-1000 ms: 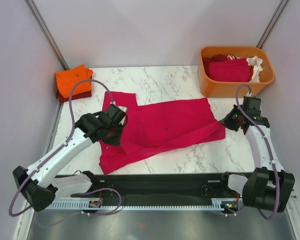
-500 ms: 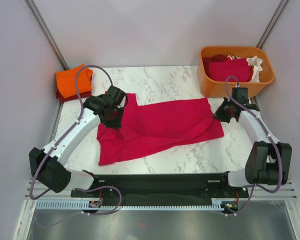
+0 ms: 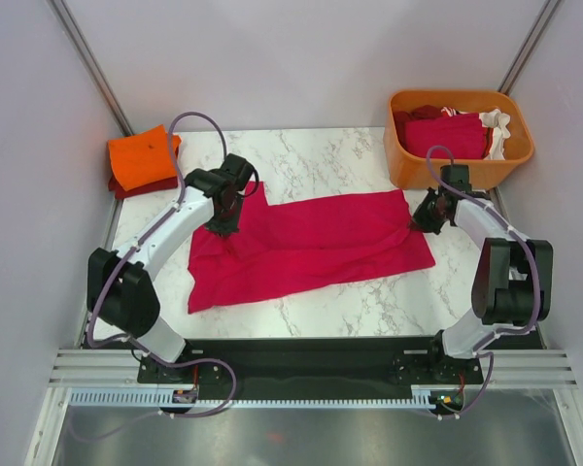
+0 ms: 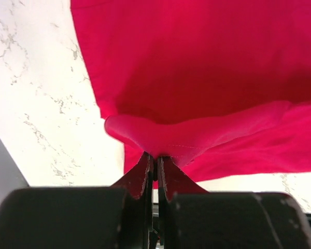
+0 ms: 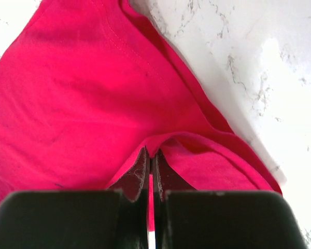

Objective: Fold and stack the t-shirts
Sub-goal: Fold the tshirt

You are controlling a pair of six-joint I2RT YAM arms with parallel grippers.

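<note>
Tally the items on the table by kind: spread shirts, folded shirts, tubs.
Spread crimson-pink t-shirt: 1
Folded shirts: 2, orange shirt on dark red shirt
Tubs: 1, the orange tub
Total: 4; clothes in the tub are too bunched to count.

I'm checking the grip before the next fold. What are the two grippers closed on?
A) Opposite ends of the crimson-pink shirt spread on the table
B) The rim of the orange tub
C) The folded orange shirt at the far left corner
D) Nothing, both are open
A: each wrist view shows the jaws pinched shut on a raised fold of the crimson-pink shirt, the left gripper at its left end, the right gripper at its right edge.
</note>
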